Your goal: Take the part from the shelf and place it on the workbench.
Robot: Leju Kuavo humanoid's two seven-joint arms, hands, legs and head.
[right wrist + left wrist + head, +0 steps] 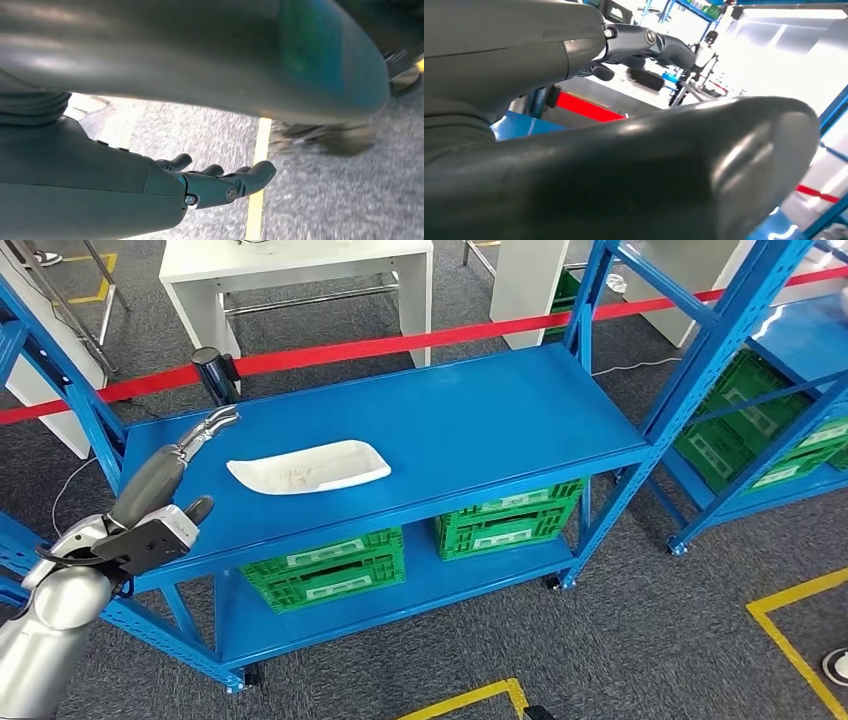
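Part: white tray-shaped part (308, 467) lies on the blue shelf (480, 420).
Left hand (205, 432): empty, fingers apart, above the shelf just beside the part.
Right hand (220, 182): empty, fingers spread over the floor.

Silver, rounded upper left arm (45, 635) entering at 7 o'clock in the head view, glossy and cylindrical. Black cable looped across its top, beside a pale grey box-shaped wrist module with a dark underside. Forearm cover dark grey and tapered, ending in the left hand (205, 430): slim metallic fingers with dark segments. Left wrist view: thick, smooth grey thumb (664, 175), darker fingers with a round silver screw. Right hand (220, 182): dark grey fingers, 2 visible screws, smooth grey cover.
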